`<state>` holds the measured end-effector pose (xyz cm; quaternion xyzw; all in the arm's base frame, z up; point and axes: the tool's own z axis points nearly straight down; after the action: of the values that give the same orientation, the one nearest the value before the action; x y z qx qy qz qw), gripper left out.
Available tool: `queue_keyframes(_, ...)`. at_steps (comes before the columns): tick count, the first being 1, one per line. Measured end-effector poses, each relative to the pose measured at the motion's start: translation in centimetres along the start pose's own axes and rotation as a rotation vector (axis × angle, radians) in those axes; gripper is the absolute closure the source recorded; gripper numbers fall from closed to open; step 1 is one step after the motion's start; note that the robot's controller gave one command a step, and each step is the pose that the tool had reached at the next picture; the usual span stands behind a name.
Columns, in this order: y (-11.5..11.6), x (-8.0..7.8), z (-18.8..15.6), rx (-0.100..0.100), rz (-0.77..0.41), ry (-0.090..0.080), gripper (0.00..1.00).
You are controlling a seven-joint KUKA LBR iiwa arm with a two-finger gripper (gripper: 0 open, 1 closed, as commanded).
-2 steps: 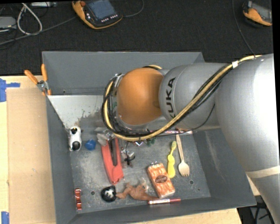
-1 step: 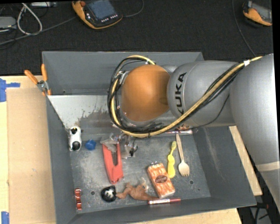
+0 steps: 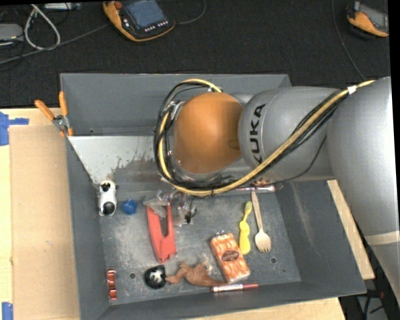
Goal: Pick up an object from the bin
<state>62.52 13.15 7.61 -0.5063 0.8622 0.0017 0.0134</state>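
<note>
Over the red tool's (image 3: 161, 235) twelve-o'clock end hang the fingers (image 3: 177, 209), probably to grasp it. How far they are spread I cannot tell

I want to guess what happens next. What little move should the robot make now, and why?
Probably ease the tool down a little onto the long red thing. The tool is right at that thing's upper end, near the middle of the bin, while the blue bit and yellow utensil lie farther off.
</note>
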Motion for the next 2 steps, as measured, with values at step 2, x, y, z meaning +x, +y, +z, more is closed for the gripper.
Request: queue_keyframes(2, 0.1, 0.0, -6.6, -0.002, 0.001, 0.007, 1.0)
